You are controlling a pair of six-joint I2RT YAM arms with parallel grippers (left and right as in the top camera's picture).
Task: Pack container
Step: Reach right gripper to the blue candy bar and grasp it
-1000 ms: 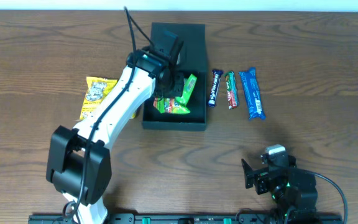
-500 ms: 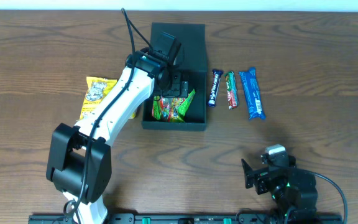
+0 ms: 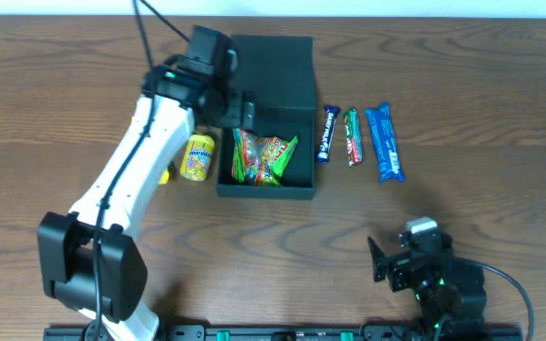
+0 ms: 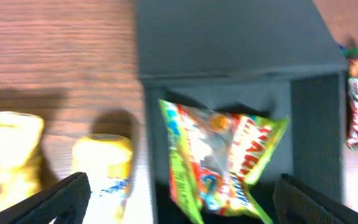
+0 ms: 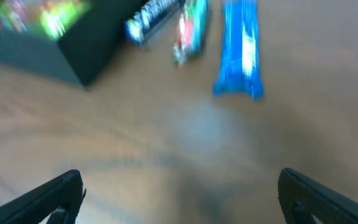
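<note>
The container is a dark grey square box with its flap lid open at the far side. A green and red snack packet lies inside it, free of any grip, and shows as the same packet in the left wrist view. My left gripper hangs open over the container's left wall, empty, with its fingertips wide apart. My right gripper rests open and empty near the table's front edge, over bare wood.
A yellow Mentos tube lies just left of the container, with a yellow packet further left under the arm. Right of the container lie three bars side by side: dark blue, green-red and bright blue.
My left gripper opened and let the green and red packet drop into the container. It then drew back to the left and up, uncovering the yellow Mentos tube. The right arm stayed still.
</note>
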